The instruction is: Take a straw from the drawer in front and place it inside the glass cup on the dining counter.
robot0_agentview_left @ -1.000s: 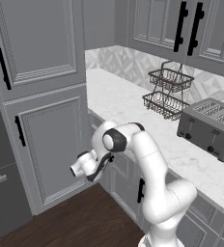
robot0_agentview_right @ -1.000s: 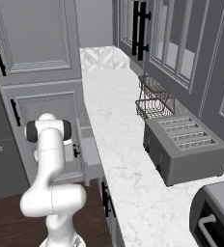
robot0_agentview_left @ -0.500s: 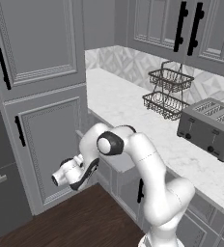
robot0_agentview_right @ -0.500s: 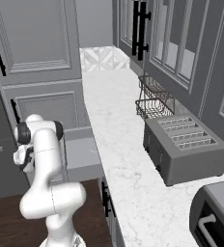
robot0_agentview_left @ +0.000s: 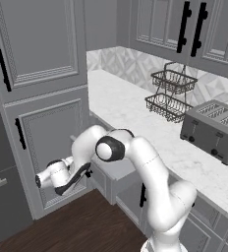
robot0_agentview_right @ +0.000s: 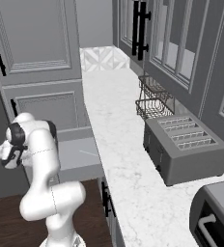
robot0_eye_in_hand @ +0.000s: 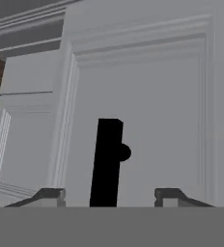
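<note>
The drawer [robot0_agentview_right: 78, 152] stands pulled out from under the white worktop, its plain grey inside showing. A thin pale straw [robot0_agentview_right: 89, 153] lies on its floor. My gripper [robot0_agentview_left: 77, 178] hangs low in front of the drawer's front panel [robot0_eye_in_hand: 147, 120] and points at it. In the hand view the short black bar handle [robot0_eye_in_hand: 106, 164] stands between my two fingertips [robot0_eye_in_hand: 50, 195], which sit wide apart and clear of it. My gripper [robot0_eye_in_hand: 109, 195] is open with nothing in it. The glass cup and the dining counter are out of view.
Tall grey panelled cabinet doors [robot0_agentview_left: 47, 133] stand close to the left of my hand. On the marble worktop [robot0_agentview_left: 135, 113] sit a two-tier wire basket [robot0_agentview_left: 171, 93] and a grey toaster [robot0_agentview_left: 215, 129]. Dark wooden floor [robot0_agentview_left: 81, 226] lies below the drawer.
My hand has moved left, away from the cabinets, with the drawer sliding out after it. The jaws, shut on the handle before, have now opened off it.
</note>
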Available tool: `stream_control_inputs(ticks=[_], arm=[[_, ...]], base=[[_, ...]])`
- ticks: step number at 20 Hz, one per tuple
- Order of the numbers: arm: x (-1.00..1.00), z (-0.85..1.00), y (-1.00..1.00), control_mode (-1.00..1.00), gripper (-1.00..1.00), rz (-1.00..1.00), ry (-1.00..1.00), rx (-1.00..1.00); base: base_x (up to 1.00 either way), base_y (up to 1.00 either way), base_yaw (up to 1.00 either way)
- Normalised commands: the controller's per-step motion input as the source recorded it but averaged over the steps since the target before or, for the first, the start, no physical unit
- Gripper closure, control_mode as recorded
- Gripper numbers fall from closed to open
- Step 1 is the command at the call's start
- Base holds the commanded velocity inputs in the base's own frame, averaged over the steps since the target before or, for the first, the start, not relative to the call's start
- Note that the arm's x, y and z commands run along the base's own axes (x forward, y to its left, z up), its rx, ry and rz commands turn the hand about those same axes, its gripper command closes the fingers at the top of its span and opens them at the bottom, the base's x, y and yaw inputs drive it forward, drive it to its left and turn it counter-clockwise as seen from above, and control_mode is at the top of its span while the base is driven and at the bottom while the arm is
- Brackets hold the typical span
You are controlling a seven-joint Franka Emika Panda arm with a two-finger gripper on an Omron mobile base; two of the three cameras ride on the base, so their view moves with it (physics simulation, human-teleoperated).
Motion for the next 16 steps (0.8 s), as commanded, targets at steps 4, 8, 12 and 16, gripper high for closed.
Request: stream_control_inputs(ticks=[4, 8, 12, 16], arm=[[-0.4, 0.83, 0.05, -1.0, -1.0, 0.07, 0.25, 0.38], [-0.41, 0.99, -0.03, -1.0, -1.0, 0.06, 0.18, 0.41], [-0.29, 1.0, -0.35, -1.0, -1.0, 0.04, 0.11, 0.4], [-0.03, 0.95, -0.68, -1.0, -1.0, 0.01, 0.14, 0.42]], base=[[0.0, 0.0, 0.0], [0.0, 0.0, 0.0], [0.0, 0.0, 0.0], [0.0, 0.0, 0.0]])
